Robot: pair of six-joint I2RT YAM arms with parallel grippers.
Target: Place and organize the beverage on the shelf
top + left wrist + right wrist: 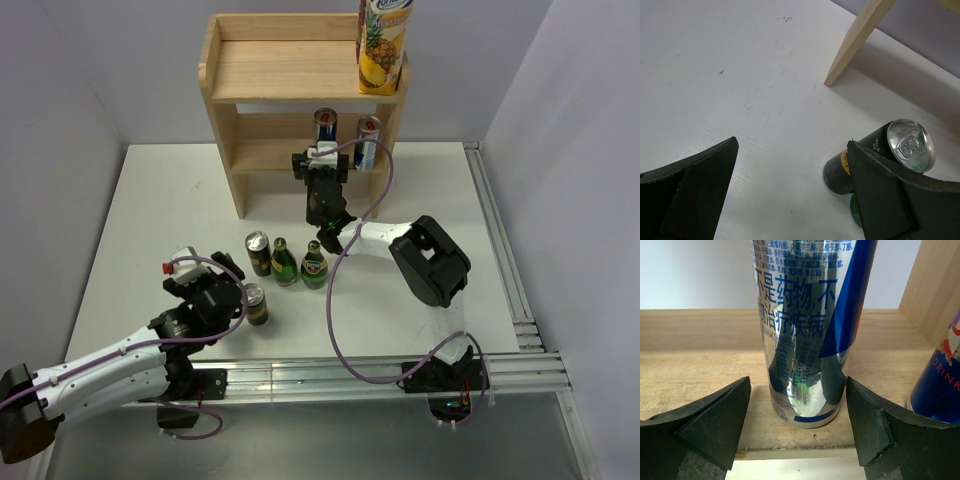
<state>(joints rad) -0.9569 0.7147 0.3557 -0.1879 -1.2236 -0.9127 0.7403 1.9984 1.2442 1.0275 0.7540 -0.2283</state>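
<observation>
Left fingers point(690, 195) spread by a black can point(910, 145); right fingers point(705, 420) spread around a silver can point(805, 340) on the shelf point(690, 365), seemingly released. Carton point(383, 50) is up; bottles point(284, 263) wait on the table point(150, 200).

Bright even light, soft shadows, sheen on the silver can point(805, 340)

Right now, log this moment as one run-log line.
right gripper: open, around silver-blue can standing on shelf lower tier | left gripper: open, over table | on table: two dark cans, two green bottles
</observation>
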